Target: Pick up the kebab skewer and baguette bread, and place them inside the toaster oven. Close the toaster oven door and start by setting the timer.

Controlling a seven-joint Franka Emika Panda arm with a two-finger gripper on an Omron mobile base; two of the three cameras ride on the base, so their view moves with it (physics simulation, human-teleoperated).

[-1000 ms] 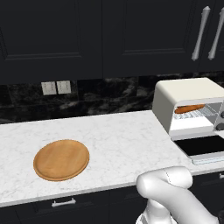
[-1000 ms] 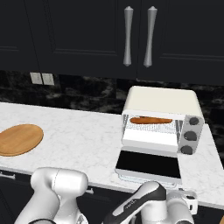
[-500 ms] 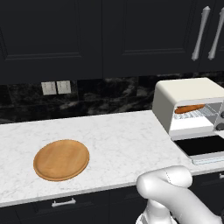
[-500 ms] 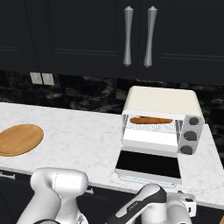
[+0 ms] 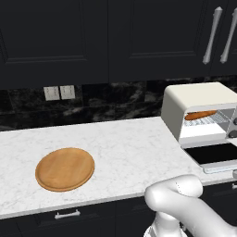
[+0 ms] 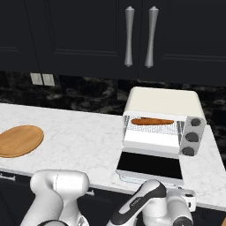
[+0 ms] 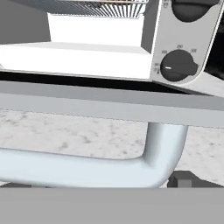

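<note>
The cream-white toaster oven (image 6: 163, 103) stands at the right of the counter, also seen from the other side (image 5: 199, 99). Its door (image 6: 150, 164) lies folded down flat. The baguette bread (image 6: 152, 121) rests on the wire rack inside. The kebab skewer is hidden. My gripper (image 6: 187, 204) hangs low at the counter's front edge, just under the door's right corner, and it is open. In the hand view the door's silver bar handle (image 7: 87, 168) crosses close in front, one dark fingertip (image 7: 186, 179) rises beside its bend, and a dial knob (image 7: 178, 66) sits above.
A round wooden board (image 5: 65, 169) lies on the marble counter (image 5: 125, 148) to the left. Dark cabinets with silver handles (image 6: 139, 37) hang above. A wall socket (image 5: 59, 92) sits on the black backsplash.
My hand has risen slightly beneath the open door. The oven, the bread and the board have not moved.
</note>
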